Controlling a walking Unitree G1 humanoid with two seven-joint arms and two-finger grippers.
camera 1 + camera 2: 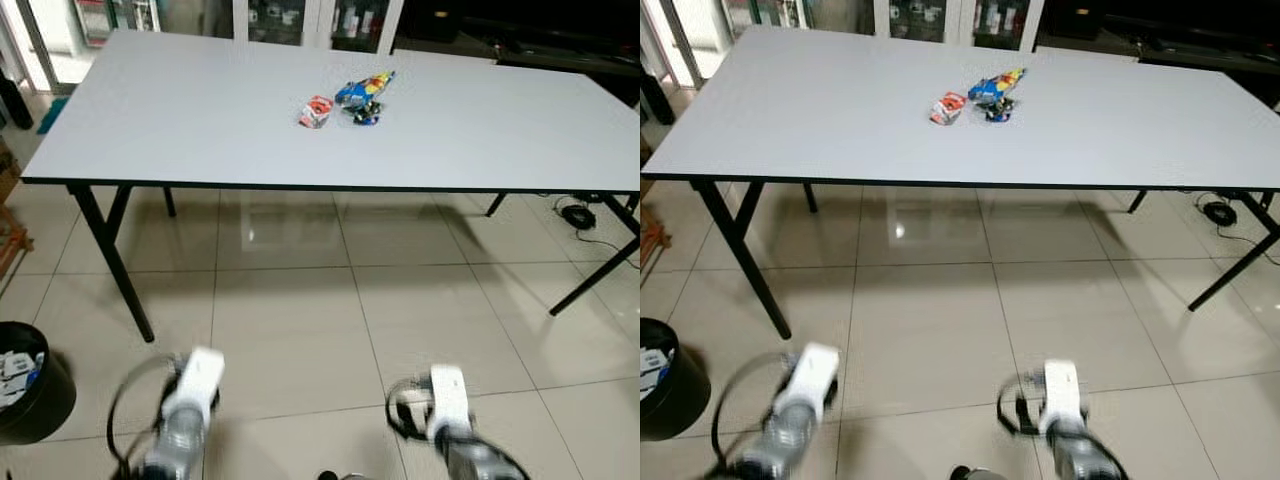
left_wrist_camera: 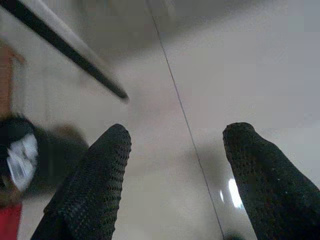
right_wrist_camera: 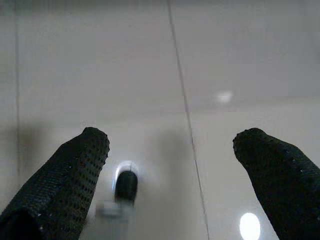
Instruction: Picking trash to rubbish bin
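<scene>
starting at the far left, a black rubbish bin stands on the tiled floor beside the table leg, already holding some pale scraps. the left hand hangs low over the floor, fingers spread apart and gripping nothing; the bin shows off to one side in its wrist view. the right hand hangs likewise over bare tile, fingers parted and empty.

on the white tabletop, toward the middle and nearer the far edge, lies the trash: a small red-and-white wrapper and, just beside it to the right, a blue-and-yellow snack packet with a small dark item at its near end. the pieces sit close together; whether they touch cannot be told. all are well apart from both hands and from the bin.

assessment of handling: the wrappers appear to be thin crumpled film, very light, soft and likely slick, not fragile. they should collapse under a pinch and may slide on the smooth tabletop. recommended hold: pinch a raised crease or the crimped end seam, not a flat face, taking one piece at a time. the dark item is too small to judge.
</scene>
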